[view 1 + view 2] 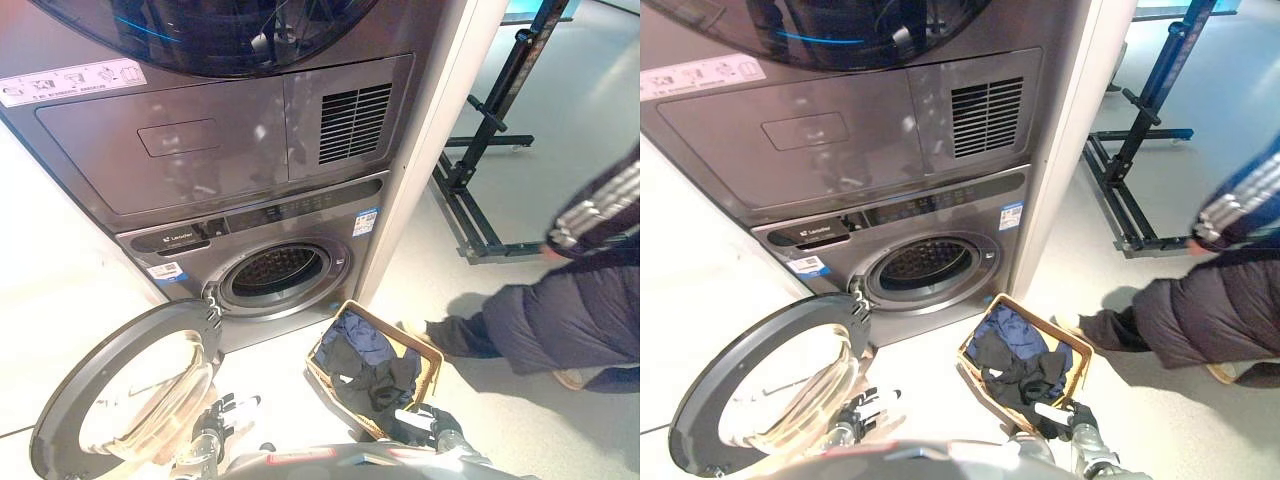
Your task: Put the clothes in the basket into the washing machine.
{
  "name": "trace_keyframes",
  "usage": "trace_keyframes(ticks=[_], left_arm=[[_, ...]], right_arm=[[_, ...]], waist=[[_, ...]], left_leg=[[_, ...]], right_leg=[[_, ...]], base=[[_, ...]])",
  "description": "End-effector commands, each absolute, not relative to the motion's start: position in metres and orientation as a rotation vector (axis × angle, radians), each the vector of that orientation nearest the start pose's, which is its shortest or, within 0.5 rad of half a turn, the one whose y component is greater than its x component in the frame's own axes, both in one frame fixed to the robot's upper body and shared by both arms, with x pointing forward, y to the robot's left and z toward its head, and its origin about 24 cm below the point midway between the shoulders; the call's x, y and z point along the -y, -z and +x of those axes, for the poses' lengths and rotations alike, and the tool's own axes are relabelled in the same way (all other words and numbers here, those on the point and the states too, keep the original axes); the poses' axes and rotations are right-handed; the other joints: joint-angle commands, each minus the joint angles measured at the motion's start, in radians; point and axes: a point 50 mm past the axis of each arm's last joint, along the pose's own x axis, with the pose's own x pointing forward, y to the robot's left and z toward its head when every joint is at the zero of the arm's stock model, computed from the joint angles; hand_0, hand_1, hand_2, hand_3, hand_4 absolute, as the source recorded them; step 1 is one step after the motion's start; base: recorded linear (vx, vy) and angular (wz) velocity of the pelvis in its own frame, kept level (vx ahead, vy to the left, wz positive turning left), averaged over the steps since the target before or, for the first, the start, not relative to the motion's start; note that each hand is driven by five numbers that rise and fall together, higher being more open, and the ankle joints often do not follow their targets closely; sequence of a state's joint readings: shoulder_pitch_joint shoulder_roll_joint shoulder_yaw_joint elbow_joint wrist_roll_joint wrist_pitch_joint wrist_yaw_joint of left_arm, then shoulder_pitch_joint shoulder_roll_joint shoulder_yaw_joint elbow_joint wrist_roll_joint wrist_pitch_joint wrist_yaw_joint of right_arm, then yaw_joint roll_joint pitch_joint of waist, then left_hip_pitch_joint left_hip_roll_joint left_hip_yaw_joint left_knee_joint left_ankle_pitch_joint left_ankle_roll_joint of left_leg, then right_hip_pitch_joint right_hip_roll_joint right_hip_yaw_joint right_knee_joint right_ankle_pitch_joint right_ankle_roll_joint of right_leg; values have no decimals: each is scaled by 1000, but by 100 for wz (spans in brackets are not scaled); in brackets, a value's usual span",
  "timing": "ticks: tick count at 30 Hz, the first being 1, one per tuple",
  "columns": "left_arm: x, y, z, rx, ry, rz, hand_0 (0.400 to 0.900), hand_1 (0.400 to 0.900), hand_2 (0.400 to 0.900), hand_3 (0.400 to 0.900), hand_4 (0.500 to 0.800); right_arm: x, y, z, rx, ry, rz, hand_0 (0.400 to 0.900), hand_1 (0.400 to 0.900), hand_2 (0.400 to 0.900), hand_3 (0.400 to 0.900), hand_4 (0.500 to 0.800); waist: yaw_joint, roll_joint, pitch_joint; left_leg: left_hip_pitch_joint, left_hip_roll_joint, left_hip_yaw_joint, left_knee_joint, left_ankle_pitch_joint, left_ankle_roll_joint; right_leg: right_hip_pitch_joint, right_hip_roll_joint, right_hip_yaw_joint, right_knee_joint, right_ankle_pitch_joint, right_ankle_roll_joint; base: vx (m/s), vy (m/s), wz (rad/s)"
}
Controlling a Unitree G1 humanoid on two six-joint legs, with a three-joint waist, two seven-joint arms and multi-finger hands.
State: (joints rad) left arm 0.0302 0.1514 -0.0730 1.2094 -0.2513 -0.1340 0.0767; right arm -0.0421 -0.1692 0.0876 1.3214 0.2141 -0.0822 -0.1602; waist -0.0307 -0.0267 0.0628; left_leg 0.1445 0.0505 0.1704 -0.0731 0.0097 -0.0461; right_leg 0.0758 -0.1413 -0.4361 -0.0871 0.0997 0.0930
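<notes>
While the round door of the washing machine hangs wide open on the left, the left hand sits low beside the door's lower edge, its fingers loosely spread and holding nothing. Up and to the right of it lies the drum opening, dark and uncovered, facing out over the floor. Further right, the wicker basket stands on the floor just beside the machine's lower right corner, with the clothes, blue and black, heaped inside it. The right hand is at the basket's near edge, its fingers down among the black cloth; whether they have closed on it I cannot tell. This hand is plainly the nearer one to the clothes. From there the drum lies up and to the left, so a lifted garment would probably need carrying leftward and forward across the basket's rim. On the far right a person in a dark padded jacket stands near the basket.
</notes>
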Motion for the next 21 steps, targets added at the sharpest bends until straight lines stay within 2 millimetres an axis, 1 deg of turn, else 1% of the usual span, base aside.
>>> trace_keyframes(ticks=[1, 8, 21], left_arm=[[-213, 155, 119, -1000, -216, 67, 900, 900, 900, 900, 800], [-215, 155, 118, -1006, -226, 67, 900, 900, 900, 900, 800], [-213, 157, 112, -1022, -238, 45, 900, 900, 900, 900, 800]], right_arm=[[227, 153, 130, -1078, 287, -168, 900, 900, 900, 900, 800], [225, 153, 132, -1073, 273, -170, 900, 900, 900, 900, 800], [223, 154, 129, -1089, 267, -172, 900, 900, 900, 900, 800]], waist=[[-2, -12, 9], [-2, -14, 11], [-6, -17, 12]], left_leg=[[-71, -11, -25, 14, 42, -31], [-72, -11, -26, 15, 42, -31], [-72, -8, -21, 14, 43, -33]], right_leg=[[30, 1, 0, 14, -30, 97], [29, 2, 0, 14, -30, 95], [25, 3, 8, 13, -29, 94]], base=[[0, 0, 0], [0, 0, 0], [0, -1, -1]])
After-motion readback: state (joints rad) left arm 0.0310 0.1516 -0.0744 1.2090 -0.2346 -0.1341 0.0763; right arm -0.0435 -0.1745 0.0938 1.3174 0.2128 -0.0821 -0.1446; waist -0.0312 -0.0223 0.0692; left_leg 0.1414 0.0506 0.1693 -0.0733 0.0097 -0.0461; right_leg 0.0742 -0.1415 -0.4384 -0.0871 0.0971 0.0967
